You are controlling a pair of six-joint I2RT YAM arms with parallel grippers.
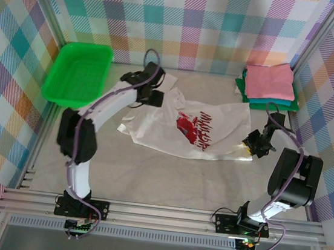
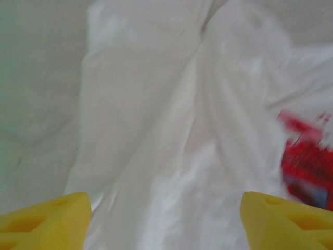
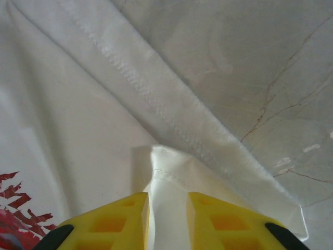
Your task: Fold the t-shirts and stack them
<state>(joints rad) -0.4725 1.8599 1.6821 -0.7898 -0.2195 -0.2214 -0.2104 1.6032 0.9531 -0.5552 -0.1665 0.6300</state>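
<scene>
Grey surface (image 1: 149,171) held white t-shirt (image 1: 215,131), long axis left-right; left jaws wide, empty, over left end; right jaws barely parted round hem fold (image 3: 166,172), grip unclear.

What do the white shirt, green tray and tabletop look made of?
The white shirt: soft matte cloth, likely cotton knit; it creases and shows a stitched hem. The green tray: probably moulded plastic, smooth, uniform bright colour. The tabletop: pale with thin dark veins, marble-look; stone or printed laminate, I cannot tell.
</scene>
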